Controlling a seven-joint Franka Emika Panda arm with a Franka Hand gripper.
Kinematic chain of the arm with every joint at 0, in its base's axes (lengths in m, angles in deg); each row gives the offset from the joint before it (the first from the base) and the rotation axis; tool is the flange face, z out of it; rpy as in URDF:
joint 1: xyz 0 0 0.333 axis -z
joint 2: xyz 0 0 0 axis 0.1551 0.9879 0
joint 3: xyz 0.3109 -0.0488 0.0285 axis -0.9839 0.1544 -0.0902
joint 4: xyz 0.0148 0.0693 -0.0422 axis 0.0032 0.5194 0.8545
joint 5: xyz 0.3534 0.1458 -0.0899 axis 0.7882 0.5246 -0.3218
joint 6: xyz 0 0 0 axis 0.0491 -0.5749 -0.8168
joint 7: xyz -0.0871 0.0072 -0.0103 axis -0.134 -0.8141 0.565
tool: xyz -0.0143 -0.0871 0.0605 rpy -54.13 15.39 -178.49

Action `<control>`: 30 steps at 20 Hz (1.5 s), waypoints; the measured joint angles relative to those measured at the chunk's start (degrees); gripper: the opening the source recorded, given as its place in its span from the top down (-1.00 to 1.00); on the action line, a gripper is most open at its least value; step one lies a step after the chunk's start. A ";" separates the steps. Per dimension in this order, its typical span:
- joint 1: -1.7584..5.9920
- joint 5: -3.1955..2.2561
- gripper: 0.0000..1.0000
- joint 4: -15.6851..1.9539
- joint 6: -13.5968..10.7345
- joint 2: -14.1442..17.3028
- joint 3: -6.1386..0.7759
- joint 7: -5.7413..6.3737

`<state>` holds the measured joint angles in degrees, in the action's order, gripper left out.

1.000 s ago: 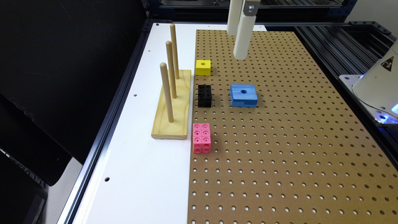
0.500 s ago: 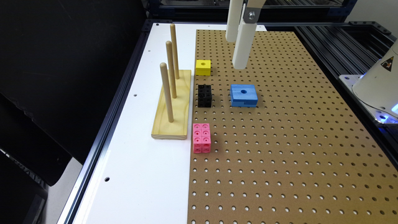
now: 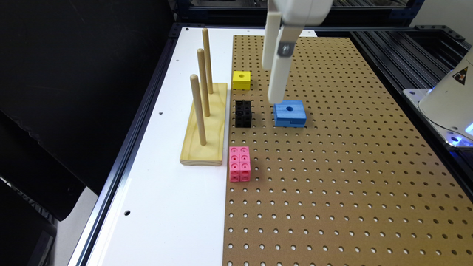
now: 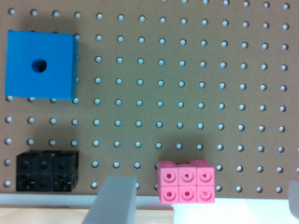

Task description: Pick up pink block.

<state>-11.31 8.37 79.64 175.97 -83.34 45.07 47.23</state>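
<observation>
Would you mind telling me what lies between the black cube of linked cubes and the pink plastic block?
Nothing: in the exterior view, only bare brown pegboard separates the black cube from the pink block.

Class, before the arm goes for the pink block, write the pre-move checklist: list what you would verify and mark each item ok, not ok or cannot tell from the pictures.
1. Pink block lies free on the pegboard, nothing stacked on it: ok.
2. Jaws open wide enough: ok; the wrist view shows two fingers well apart, the block between them.
3. Gripper over the pink block: not ok; in the exterior view it hangs near the blue block.
4. Gripper empty: ok.
5. Room beside the block for the fingers: cannot tell; the wooden peg base sits close on one side.
6. Black cube apart from the pink block: ok.
</observation>
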 joint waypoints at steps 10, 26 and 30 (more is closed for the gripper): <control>0.00 -0.85 -1.00 0.93 7.02 7.51 0.01 0.14; -0.11 -1.80 -1.00 -0.01 11.58 12.54 0.02 0.53; -0.12 -1.80 -1.00 -0.13 11.59 12.61 0.01 0.54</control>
<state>-11.43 6.56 79.51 187.56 -70.73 45.08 47.77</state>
